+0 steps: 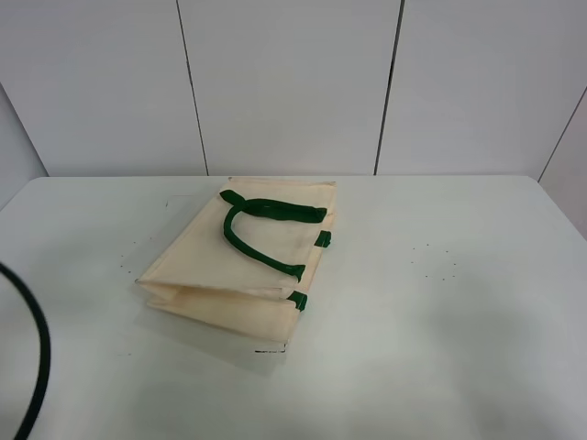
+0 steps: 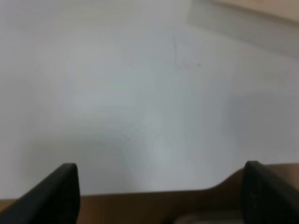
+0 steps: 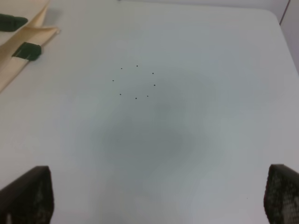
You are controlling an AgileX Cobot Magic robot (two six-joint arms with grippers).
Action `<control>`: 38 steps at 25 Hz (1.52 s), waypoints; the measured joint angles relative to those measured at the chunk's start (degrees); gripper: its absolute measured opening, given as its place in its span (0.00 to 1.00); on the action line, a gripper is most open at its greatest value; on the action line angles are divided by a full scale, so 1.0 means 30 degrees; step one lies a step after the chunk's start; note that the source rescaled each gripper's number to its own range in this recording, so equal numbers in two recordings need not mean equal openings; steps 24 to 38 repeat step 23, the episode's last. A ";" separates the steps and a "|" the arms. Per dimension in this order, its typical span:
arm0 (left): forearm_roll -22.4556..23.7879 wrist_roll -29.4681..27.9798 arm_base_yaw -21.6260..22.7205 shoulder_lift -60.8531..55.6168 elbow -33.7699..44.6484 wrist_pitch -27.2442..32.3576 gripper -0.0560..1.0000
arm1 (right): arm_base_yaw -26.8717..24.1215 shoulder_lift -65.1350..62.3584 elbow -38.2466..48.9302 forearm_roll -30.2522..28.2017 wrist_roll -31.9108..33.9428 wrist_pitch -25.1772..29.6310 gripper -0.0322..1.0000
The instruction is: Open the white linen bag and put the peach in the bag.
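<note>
The white linen bag (image 1: 240, 266) lies flat and folded on the table, left of centre, with its dark green handles (image 1: 261, 229) on top and its gusseted mouth toward the front. A corner of the bag (image 3: 21, 42) shows in the right wrist view. The peach is out of view in every frame. My left gripper (image 2: 161, 191) is open over bare table near its edge. My right gripper (image 3: 159, 200) is open over bare table, to the right of the bag. Neither gripper shows in the exterior high view.
The white table (image 1: 440, 302) has a ring of small dark dots (image 3: 135, 84) to the right of the bag. A black cable (image 1: 37, 357) curves at the front left. White wall panels stand behind the table.
</note>
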 joint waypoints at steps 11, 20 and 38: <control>-0.0016 0.0039 0.0000 -0.7590 0.1031 0.0130 0.98 | 0.0000 0.0000 0.0000 0.0000 0.0000 0.0000 1.00; -0.0016 0.0039 0.0000 -0.8428 0.1031 0.0185 0.98 | 0.0000 0.0000 0.0000 0.0000 0.0000 0.0000 1.00; -0.0016 0.0039 0.0000 -0.8428 0.1031 0.0185 0.98 | 0.0000 0.0000 0.0000 0.0000 0.0000 0.0000 1.00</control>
